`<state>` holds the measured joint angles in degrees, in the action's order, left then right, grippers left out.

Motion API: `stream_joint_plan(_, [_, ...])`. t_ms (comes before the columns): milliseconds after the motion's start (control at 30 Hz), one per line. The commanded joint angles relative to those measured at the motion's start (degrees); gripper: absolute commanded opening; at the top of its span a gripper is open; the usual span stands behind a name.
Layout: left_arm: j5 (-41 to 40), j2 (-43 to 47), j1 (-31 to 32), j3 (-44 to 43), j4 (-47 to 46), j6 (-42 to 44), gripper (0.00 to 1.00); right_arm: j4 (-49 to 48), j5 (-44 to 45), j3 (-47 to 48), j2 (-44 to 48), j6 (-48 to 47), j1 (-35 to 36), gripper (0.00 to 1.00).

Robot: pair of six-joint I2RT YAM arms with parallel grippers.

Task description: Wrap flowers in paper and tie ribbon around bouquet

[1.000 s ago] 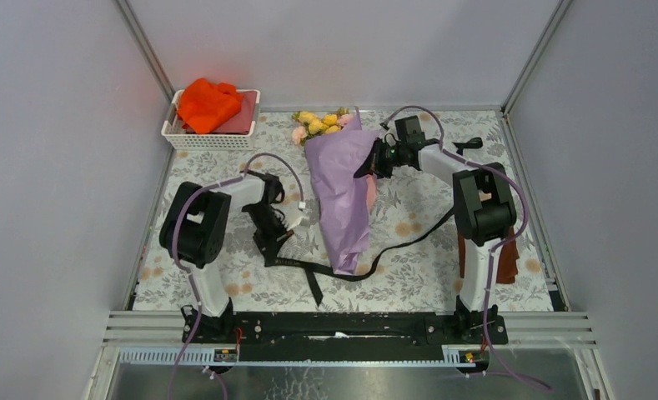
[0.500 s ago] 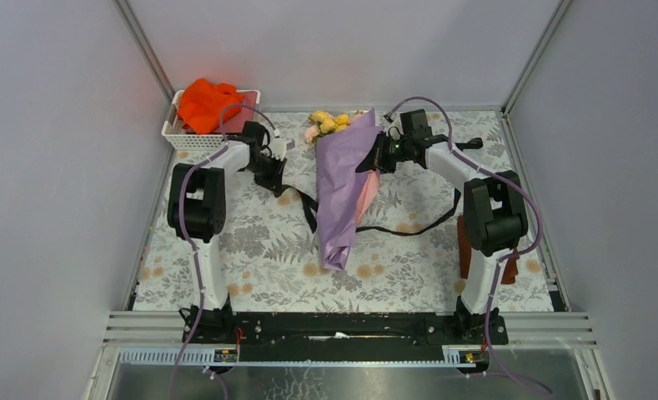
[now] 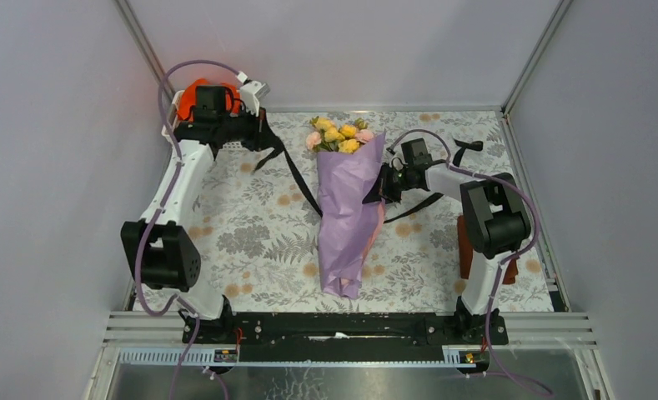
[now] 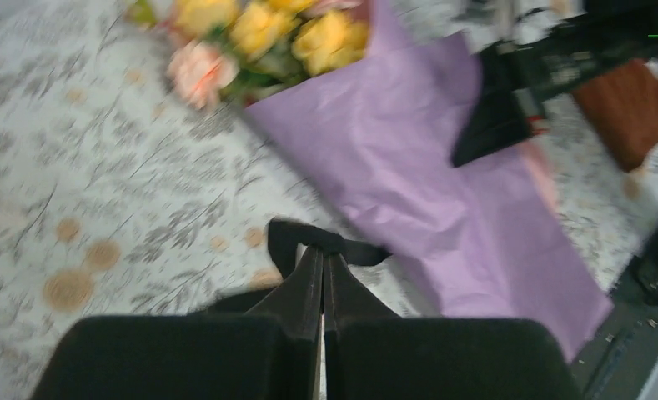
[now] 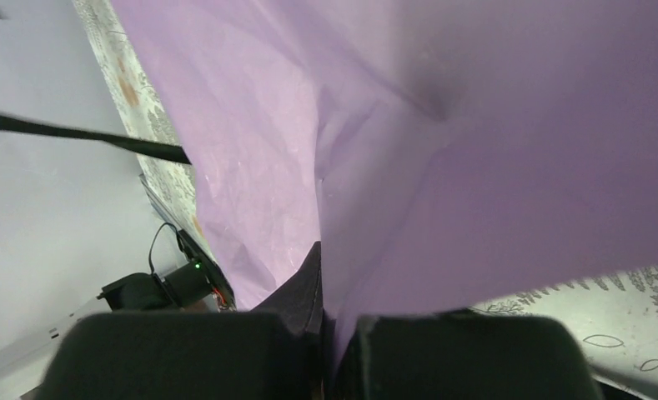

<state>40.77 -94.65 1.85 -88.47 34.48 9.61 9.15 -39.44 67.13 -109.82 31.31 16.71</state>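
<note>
The bouquet (image 3: 348, 212) lies down the middle of the table, a long cone of lavender paper (image 4: 442, 192) with the yellow and pink flowers (image 3: 339, 133) at its far end. My left gripper (image 3: 264, 140) is raised at the far left, shut on the black ribbon (image 4: 304, 237). The ribbon (image 3: 300, 185) runs taut down to the cone's left side and comes out again on its right. Against the cone's right side, my right gripper (image 3: 378, 188) is shut on a fold of the paper (image 5: 475, 167). In the right wrist view the ribbon (image 5: 83, 133) is a thin black line.
A white basket (image 3: 173, 132) with an orange cloth (image 3: 190, 90) stands at the far left corner, right behind my left arm. A brown pad (image 3: 465, 250) lies by the right arm's base. A floral cloth (image 3: 250, 242) covers the table, walled by grey panels.
My left arm swung from the near left up to the far left corner, pulling the ribbon taut. The bouquet shifted slightly and my right gripper moved with its side, still clamped on the paper.
</note>
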Motion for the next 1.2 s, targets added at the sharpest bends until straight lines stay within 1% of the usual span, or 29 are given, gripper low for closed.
stream_joint_plan(0, [6.1, 4.0, 6.1, 0.6, 0.7, -1.0, 0.00, -2.7, 1.1, -0.9, -2.7, -1.6, -0.2, 0.00])
stream_joint_plan(100, [1.4, 2.3, 15.5, 1.2, -0.8, -1.5, 0.00, -3.1, 1.5, -1.0, -4.1, -1.9, -0.2, 0.00])
stream_joint_plan(167, [-3.2, -1.3, 21.8, 1.0, -2.0, -1.8, 0.00, -3.7, 2.0, -1.6, -4.0, -1.7, -0.2, 0.00])
stream_joint_plan(200, [-4.9, -3.8, 24.4, 0.7, -2.4, -2.0, 0.00, -3.9, 2.3, -1.9, -3.8, -1.6, -0.1, 0.02])
stream_joint_plan(233, [-6.1, -6.2, 27.3, 0.4, -3.2, -2.7, 0.00, -4.0, 2.5, -2.2, -3.6, -1.5, -0.1, 0.04])
stream_joint_plan(300, [-7.6, -11.7, 30.4, -0.5, -5.5, -4.1, 0.00, -3.9, 3.1, -2.6, -3.0, -1.7, -0.2, 0.09])
stream_joint_plan(400, [-11.6, -20.6, 33.9, -3.7, -7.1, -4.0, 0.00, -3.3, 3.9, -2.6, -2.0, -1.8, -0.2, 0.22])
stream_joint_plan(500, [-14.9, -26.2, 35.4, -5.4, -8.6, -4.0, 0.00, -2.3, 5.3, -2.2, -0.2, -1.9, -0.7, 0.32])
stream_joint_plan(633, [-16.2, -30.2, 36.1, -5.0, -9.2, -4.6, 0.00, -2.3, 10.1, -2.8, 4.1, -1.0, -2.6, 0.37])
stream_joint_plan(700, [-17.3, -31.2, 36.5, -4.1, -9.5, -4.3, 0.00, -2.4, 12.5, -3.3, 6.7, -0.7, -4.1, 0.42])
stream_joint_plan(767, [-17.0, -31.9, 36.6, -3.3, -9.7, -4.5, 0.00, -2.7, 14.5, -3.6, 8.5, -0.3, -6.3, 0.48])
stream_joint_plan(800, [-16.8, -32.2, 36.6, -3.1, -9.7, -4.7, 0.00, -2.8, 15.4, -3.6, 9.2, -0.2, -8.4, 0.53])
stream_joint_plan(867, [-16.1, -32.4, 36.6, -2.7, -9.7, -4.7, 0.00, -2.2, 17.7, -3.1, 10.2, -0.4, -12.4, 0.58])
stream_joint_plan(933, [-15.9, -32.5, 36.6, -2.2, -9.8, -4.7, 0.00, -0.1, 23.5, -1.7, 10.6, -2.1, -16.1, 0.61])
stream_joint_plan(1000, [-15.5, -32.4, 36.6, -1.9, -10.0, -4.7, 0.00, 1.8, 32.6, 0.3, 10.4, -4.6, -19.4, 0.62])
stream_joint_plan(1067, [-15.2, -32.2, 36.7, -1.6, -10.2, -4.7, 0.00, 4.7, 42.0, 3.7, 8.3, -7.8, -20.7, 0.64])
stream_joint_plan(1100, [-15.0, -32.1, 36.8, -1.4, -10.2, -4.6, 0.00, 6.9, 44.4, 6.2, 6.7, -8.9, -21.3, 0.64])
stream_joint_plan(1167, [-15.1, -31.7, 37.0, -1.2, -10.2, -4.4, 0.00, 10.6, 45.1, 11.4, 2.8, -10.2, -22.0, 0.66])
